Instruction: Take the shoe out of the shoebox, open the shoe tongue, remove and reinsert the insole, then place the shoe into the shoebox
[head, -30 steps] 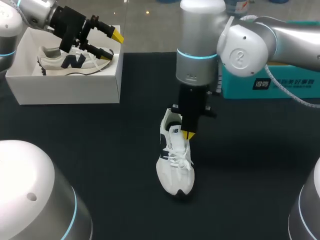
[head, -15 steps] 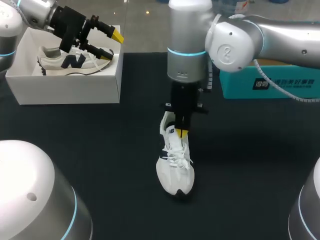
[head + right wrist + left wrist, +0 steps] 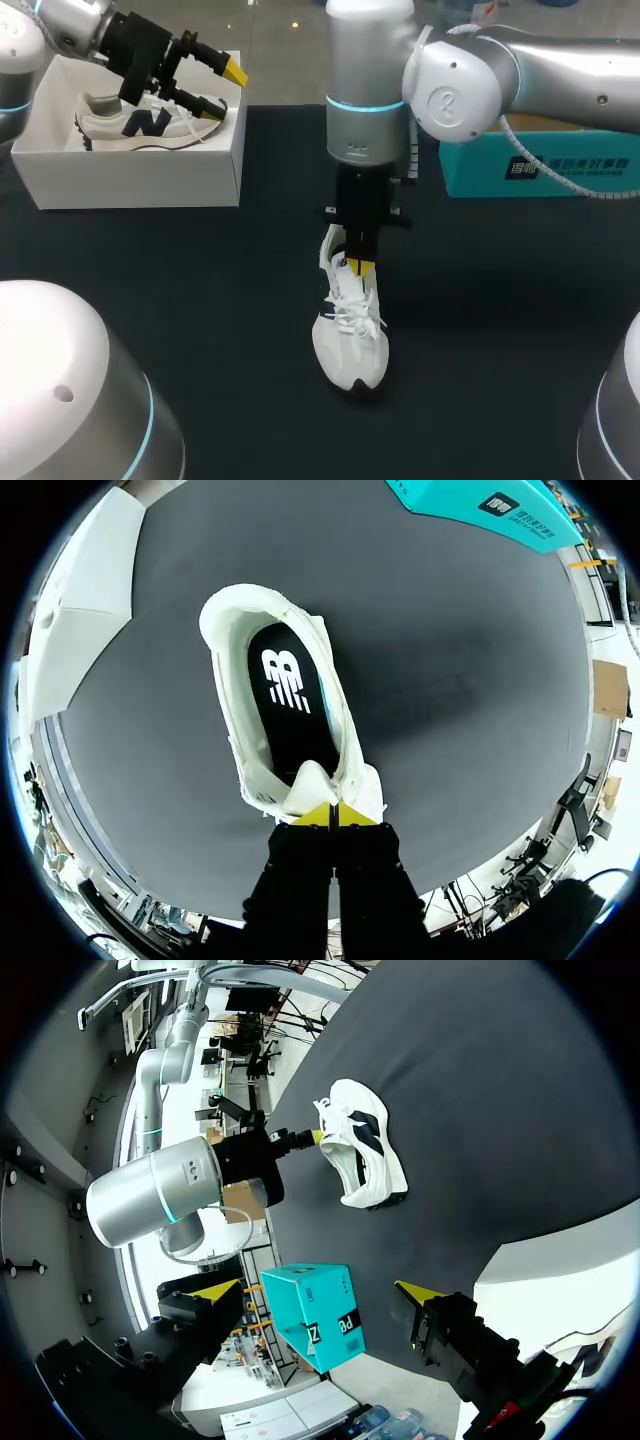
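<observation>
A white shoe lies on the black table, toe toward me, and shows in the left wrist view too. My right gripper hangs straight down over its opening, shut. In the right wrist view its yellow tips are pressed together against the upper edge of the tongue. Ahead of them the dark insole lies inside the shoe. My left gripper stands open above the white shoebox, which holds a second white shoe. Nothing is between the left fingers.
A teal box stands at the back right of the table, behind my right arm, and appears in the left wrist view as well. The shoebox sits at the table's back left corner. Dark table surface surrounds the shoe.
My right arm has shifted left, bringing its shut tips from the shoe's right side to over the tongue. The shoe and my left arm have stayed put.
</observation>
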Robot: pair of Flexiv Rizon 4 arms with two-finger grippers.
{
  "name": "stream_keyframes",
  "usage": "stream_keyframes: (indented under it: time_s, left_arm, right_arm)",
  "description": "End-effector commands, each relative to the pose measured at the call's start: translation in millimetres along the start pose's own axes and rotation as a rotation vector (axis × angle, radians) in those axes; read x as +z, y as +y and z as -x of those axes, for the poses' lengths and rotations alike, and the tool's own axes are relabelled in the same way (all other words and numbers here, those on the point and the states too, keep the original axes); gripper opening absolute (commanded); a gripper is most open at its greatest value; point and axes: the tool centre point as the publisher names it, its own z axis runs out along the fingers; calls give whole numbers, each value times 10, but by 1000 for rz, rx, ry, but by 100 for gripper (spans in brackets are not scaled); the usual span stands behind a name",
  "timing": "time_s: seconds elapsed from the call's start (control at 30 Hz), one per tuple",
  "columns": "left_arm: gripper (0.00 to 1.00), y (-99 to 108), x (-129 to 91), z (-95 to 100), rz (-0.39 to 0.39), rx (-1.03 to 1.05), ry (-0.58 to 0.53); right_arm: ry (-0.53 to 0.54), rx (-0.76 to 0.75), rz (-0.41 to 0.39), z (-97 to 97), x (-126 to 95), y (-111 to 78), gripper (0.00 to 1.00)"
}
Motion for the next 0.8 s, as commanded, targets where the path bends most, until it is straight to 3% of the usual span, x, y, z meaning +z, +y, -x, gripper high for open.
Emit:
stream_keyframes:
  time_s: [0.03, 0.23, 0.6, 0.8]
  left_arm:
    - [100, 8, -5, 0, -3, 1, 2]
    - [100, 8, -5, 0, -3, 1, 2]
    - [100, 8, -5, 0, -3, 1, 2]
    - [100, 8, -5, 0, -3, 1, 2]
  right_arm:
    - [1, -1, 32, 15, -52, -104, 0]
    - [2, -28, 33, -50, 3, -106, 0]
    - [29, -45, -18, -41, 184, 150, 0]
    - [18, -50, 9, -54, 95, 56, 0]
